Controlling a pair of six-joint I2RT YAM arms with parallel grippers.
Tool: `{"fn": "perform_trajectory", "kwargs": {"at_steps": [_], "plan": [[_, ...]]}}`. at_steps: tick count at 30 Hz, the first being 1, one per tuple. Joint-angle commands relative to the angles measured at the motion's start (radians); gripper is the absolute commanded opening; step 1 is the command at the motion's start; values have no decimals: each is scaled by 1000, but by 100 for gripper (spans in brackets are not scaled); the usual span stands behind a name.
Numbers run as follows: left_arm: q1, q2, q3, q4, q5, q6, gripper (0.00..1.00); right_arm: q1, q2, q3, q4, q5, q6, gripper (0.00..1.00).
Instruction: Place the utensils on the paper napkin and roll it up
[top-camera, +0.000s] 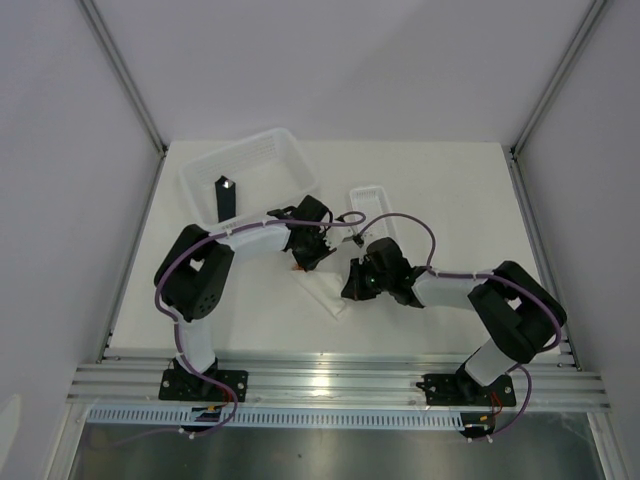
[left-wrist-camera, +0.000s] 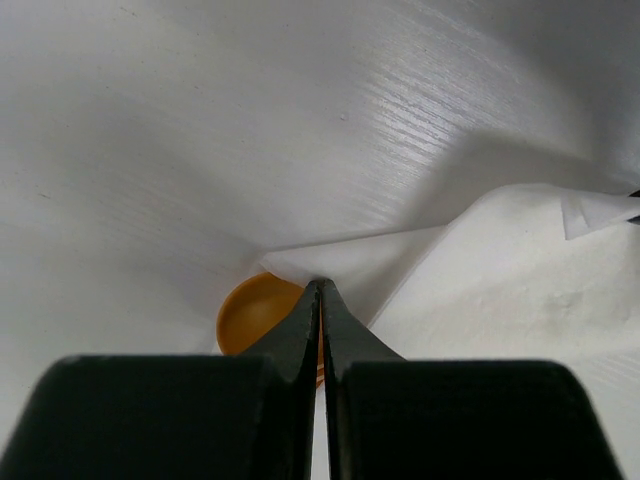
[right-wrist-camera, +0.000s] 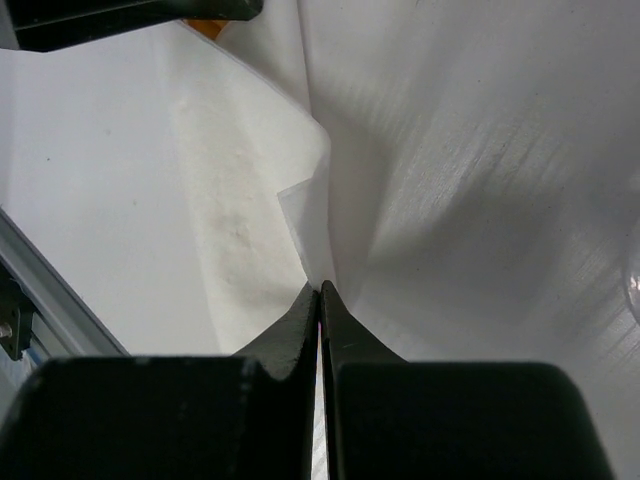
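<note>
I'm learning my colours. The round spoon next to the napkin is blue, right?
Not blue. The round spoon next to the napkin is orange, as the left wrist view shows.

Basket (top-camera: 196, 186) sits left of tray (top-camera: 368, 188), behind napkin (top-camera: 326, 295).

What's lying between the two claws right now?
The paper napkin: in the top external view its white sheet runs from the left claw across to the right claw.
</note>
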Motion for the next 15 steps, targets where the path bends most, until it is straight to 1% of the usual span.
{"fn": "perform_trajectory", "kwargs": {"at_steps": [1, 7, 12, 13, 15], "plan": [[4, 9, -35, -32, -58, 50, 1, 10, 27, 24, 0, 55, -15, 0], [3, 3, -13, -49, -61, 38, 1, 6, 109, 35, -17, 53, 0, 0], [6, -35, 33, -72, -95, 38, 2, 4, 112, 15, 1, 29, 10, 0], [4, -42, 45, -76, -98, 35, 7, 2, 115, 18, 0, 28, 10, 0], [6, -58, 48, -87, -99, 38, 14, 1, 132, 21, 0, 23, 10, 0]]}}
